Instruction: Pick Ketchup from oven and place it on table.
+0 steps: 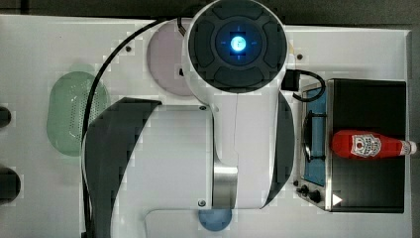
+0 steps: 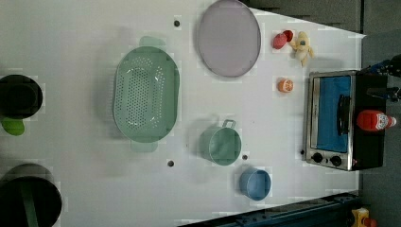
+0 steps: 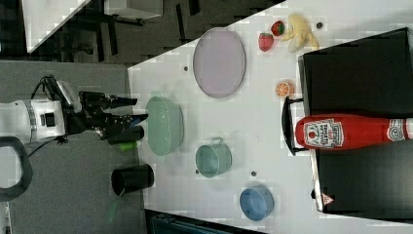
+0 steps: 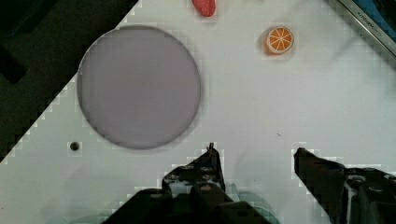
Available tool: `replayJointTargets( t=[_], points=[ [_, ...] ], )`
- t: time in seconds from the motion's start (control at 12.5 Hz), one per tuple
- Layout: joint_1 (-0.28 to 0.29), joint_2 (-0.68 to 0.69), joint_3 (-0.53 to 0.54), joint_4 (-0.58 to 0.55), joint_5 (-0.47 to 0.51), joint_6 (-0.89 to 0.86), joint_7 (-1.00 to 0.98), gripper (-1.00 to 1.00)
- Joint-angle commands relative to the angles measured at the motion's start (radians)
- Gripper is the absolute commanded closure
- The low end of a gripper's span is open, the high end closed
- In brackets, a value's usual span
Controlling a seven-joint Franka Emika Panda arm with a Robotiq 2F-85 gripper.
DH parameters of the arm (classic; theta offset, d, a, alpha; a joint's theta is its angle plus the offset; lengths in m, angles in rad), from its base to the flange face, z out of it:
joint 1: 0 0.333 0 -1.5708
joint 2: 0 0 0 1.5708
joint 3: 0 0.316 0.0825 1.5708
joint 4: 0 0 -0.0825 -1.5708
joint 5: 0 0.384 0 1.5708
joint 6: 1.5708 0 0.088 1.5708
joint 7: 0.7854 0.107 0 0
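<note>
Ketchup, a small red plastic bottle with white cap and shield label [image 3: 348,131], lies on its side on the roof of the black box-shaped toaster oven with steel front and glass door [image 1: 366,99], cap pointing away from the door side, body near the front edge above the handle. So it sits on the oven, not inside; door can stay closed. Pincer [image 4: 254,161] is moving well apart from it, over the white screw-holed counter [image 2: 85,47], jaws opening, moderately wide with nothing between them. In the wrist view the round lilac plate [image 4: 139,86] and orange slice [image 4: 279,39] lie ahead of it; in the right view it hangs near the pale green perforated colander [image 3: 164,125]. Task looks unstarted. Judgement: a lying bottle favours a grasp across the body. Open counter between mint cup [image 2: 220,144] and oven looks like the obvious drop spot.
</note>
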Motion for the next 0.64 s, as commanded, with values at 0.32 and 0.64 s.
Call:
replayJointTargets(
  t=[0.32,0.64],
  points=[
    [-0.045,-0.291,-0.109,-0.213,-0.049,-0.124,-0.133,-1.00],
    [-0.068,-0.231,-0.243,-0.211,-0.050,0.007,-0.139,-1.00]
  ],
)
